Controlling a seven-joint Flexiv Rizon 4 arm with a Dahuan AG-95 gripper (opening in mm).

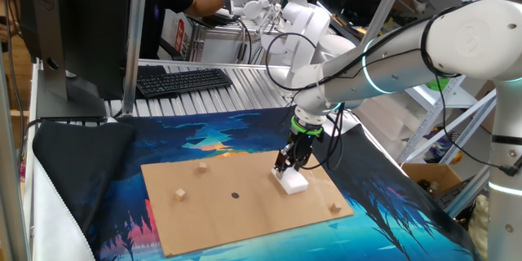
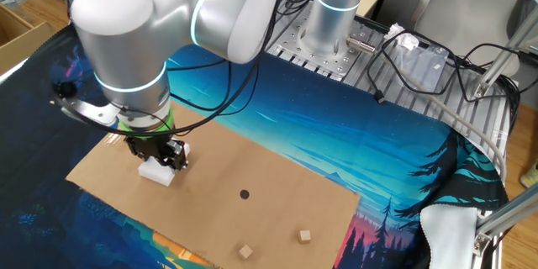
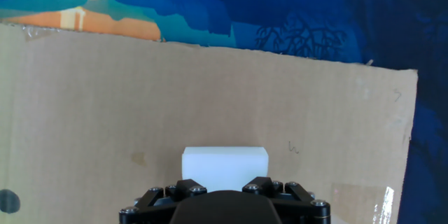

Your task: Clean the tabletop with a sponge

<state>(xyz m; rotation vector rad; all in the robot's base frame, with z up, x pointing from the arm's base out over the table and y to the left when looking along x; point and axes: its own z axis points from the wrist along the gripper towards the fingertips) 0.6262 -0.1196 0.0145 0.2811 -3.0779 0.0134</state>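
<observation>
While the robot's black hand (image 1: 291, 163) comes straight down, the small white foam sponge (image 1: 293, 181) sits on the flat brown cardboard tabletop (image 1: 212, 212) between its fingers. From the other side, little tan wooden cubes (image 2: 304, 236) wait far off. Looking down the hand, I cannot tell if it squeezes yet. It should hold tight and push flat.

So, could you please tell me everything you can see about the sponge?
The sponge is a small, plain white rectangular block that looks like foam, unmarked. It lies flat on the brown cardboard tabletop near one end, directly under the gripper, whose fingers straddle its top. The wooden cubes lie well apart from it.
</observation>
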